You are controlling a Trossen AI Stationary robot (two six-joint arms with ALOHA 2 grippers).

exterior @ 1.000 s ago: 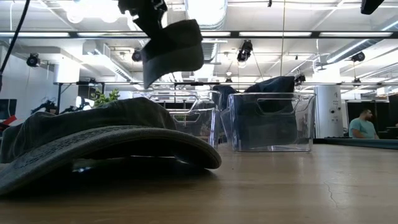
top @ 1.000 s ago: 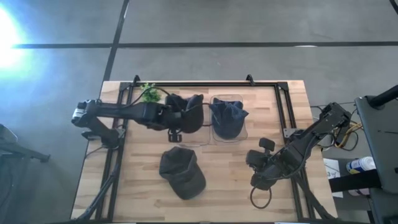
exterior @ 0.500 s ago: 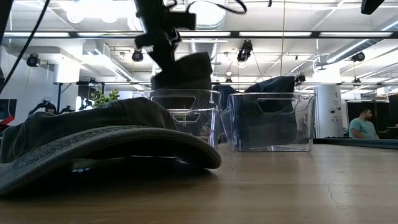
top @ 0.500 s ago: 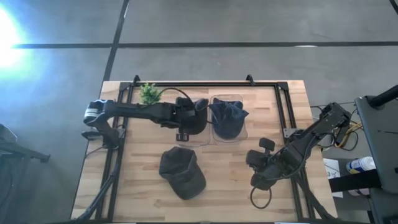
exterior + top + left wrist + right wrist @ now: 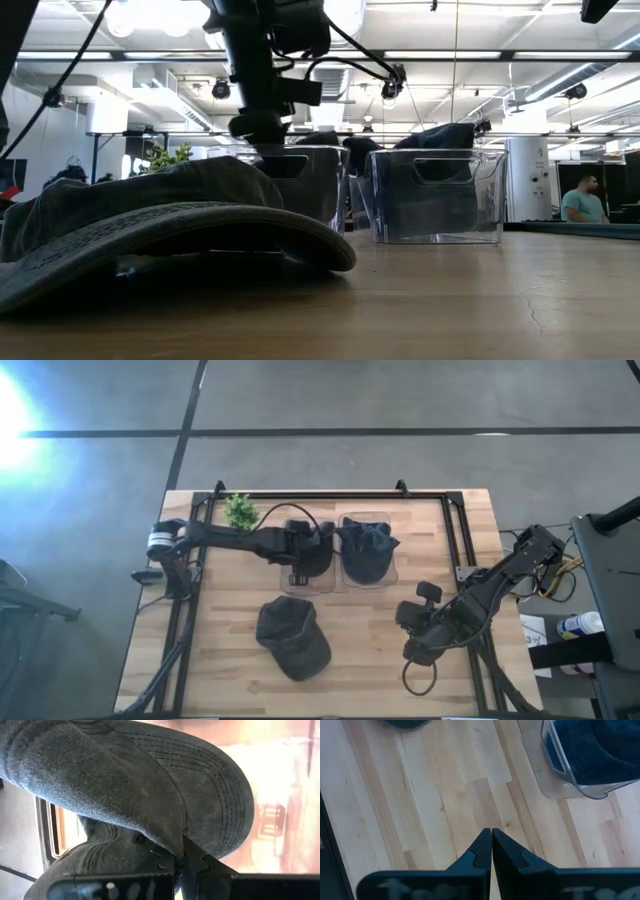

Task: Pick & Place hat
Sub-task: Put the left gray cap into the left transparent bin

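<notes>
Left gripper (image 5: 312,553) down inside the left clear bin (image 5: 296,586), fingers (image 5: 167,861) pinched tight on the fabric of a dark cap (image 5: 150,785). Cap sunk almost wholly into that bin, only a sliver above the rim in the low view. Beside it, touching or nearly so, a second clear bin (image 5: 437,196) with another dark hat (image 5: 366,547) heaped above its rim. A third cap (image 5: 291,637) loose on the bench (image 5: 220,630), nearer the front edge.

Soft, light, floppy by the look of it: crown collapsed and folded, only the stitched brim likely stiff. Best hold probably where brim meets crown, or a pinch of crown cloth; little risk of damage, some of snagging on the bin wall.

Loose cap's long axis diagonal, brim apparently toward the front right corner.

Right gripper (image 5: 491,851) parked well above bare bench at the right, fingers closed together, empty.
</notes>
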